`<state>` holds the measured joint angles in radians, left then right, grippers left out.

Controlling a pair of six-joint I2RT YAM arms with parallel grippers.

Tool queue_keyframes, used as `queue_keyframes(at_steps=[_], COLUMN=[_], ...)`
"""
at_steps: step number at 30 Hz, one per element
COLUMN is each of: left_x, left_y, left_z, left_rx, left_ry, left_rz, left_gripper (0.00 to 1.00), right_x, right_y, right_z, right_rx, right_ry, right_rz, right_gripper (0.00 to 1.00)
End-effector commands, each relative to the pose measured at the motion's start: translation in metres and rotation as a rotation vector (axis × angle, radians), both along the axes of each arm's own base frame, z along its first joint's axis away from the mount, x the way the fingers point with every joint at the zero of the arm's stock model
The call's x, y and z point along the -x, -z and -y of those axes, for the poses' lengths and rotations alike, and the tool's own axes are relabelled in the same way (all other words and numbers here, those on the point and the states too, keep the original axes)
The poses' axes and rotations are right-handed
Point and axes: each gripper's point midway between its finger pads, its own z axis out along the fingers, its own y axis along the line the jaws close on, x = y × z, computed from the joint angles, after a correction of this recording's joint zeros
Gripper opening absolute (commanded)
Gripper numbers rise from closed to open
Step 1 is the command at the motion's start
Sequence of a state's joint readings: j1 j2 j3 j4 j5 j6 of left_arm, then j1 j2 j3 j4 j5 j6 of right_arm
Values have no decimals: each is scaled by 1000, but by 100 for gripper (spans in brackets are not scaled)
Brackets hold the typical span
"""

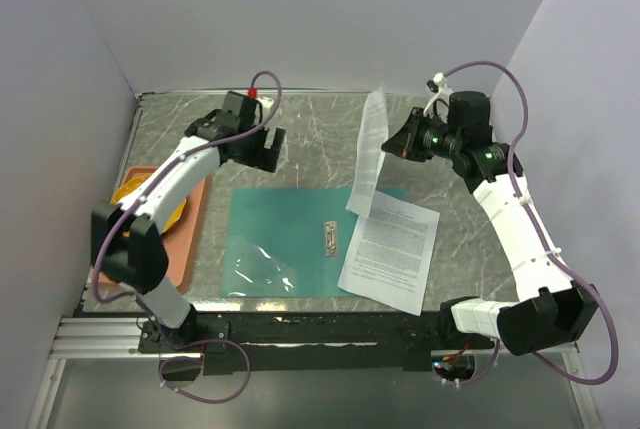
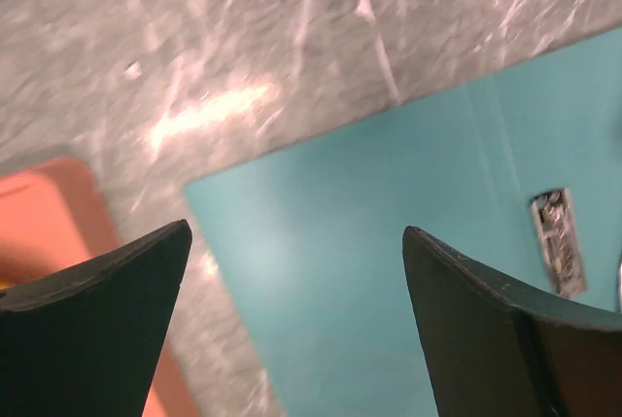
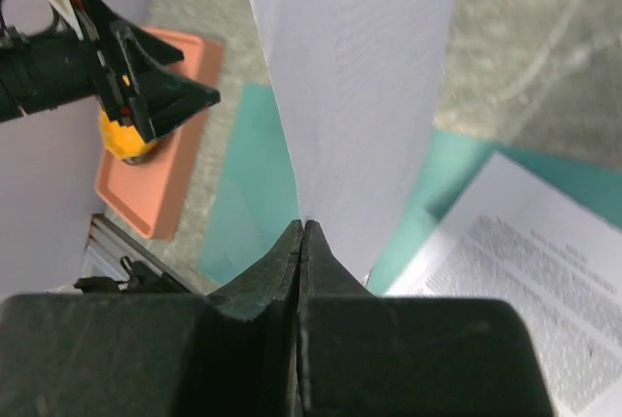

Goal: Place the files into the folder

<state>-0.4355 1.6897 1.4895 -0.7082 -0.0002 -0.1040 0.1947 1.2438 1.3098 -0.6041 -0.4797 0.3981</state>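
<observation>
The teal folder (image 1: 285, 239) lies open and flat on the table, its metal clip (image 1: 330, 239) at the spine. One printed sheet (image 1: 392, 249) lies flat at the folder's right edge, partly on it. My right gripper (image 1: 392, 146) is shut on a second sheet (image 1: 370, 154) and holds it upright above the folder's far right corner; in the right wrist view the jaws (image 3: 303, 227) pinch that sheet (image 3: 360, 96). My left gripper (image 1: 262, 149) is open and empty above the folder's far left part (image 2: 389, 242).
A salmon-orange tray (image 1: 190, 239) with a yellow object (image 1: 135, 194) lies at the left of the folder. White walls close in the table at the back and on both sides. The marbled tabletop (image 1: 320, 139) shows behind the folder.
</observation>
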Motion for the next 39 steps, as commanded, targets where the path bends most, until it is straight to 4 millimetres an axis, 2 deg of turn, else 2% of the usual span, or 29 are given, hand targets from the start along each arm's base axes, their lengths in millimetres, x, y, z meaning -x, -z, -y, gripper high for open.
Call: queue_keyframes(at_steps=[1,4,5,9,13,15,18,19,22,24,28,30,31,35,36,37,38,39], left_x=[35,44,46,43,40,39,39,39,37,35,24,25,23,24,27,28,31,38], left_y=[-7,7,10,12,11,14,19,20,20,18,9,11,9,8,8,10,12,15], left_z=[-25,-45,-50,-64,-68,-70,-70,-69,-63,-60,-56,-52,-50,-36,-24,-19,-11,5], left_rx=[-61,-84,-83,-60,-62,-68,-65,-61,-35,-21,-8,4,9,15,10,-1,-8,-17], left_ry=[65,71,62,42,40,36,37,37,45,50,52,60,65,106,135,153,172,220], left_rz=[-10,-25,-42,-65,-45,-51,-58,-59,-66,-69,-39,-54,-50,-44,-36,-32,-30,-30], left_gripper=[96,96,96,96,96,96,96,96,97,97,97,97,98,97,97,97,97,97], right_x=[1,4,11,20,23,23,21,20,23,24,30,32,34,36,37,38,36,37], right_y=[-49,-41,-37,-19,1,1,-16,-30,-45,-44,-7,7,25,65,71,85,89,102], right_z=[-20,-44,-58,-89,-98,-99,-102,-104,-107,-107,-104,-102,-101,-99,-99,-96,-98,-96], right_rx=[-42,-45,-42,24,36,29,12,1,-34,-45,-32,-42,-36,-24,-24,-11,-20,-12], right_ry=[-101,-191,-236,-342,-371,-375,-380,-384,-394,-391,-380,-362,-362,-335,-335,-324,-319,-312], right_rz=[152,133,124,106,62,61,89,117,128,122,42,9,-22,-88,-100,-128,-131,-161], right_gripper=[0,0,0,0,0,0,0,0,0,0,0,0,0,0,0,0,0,0])
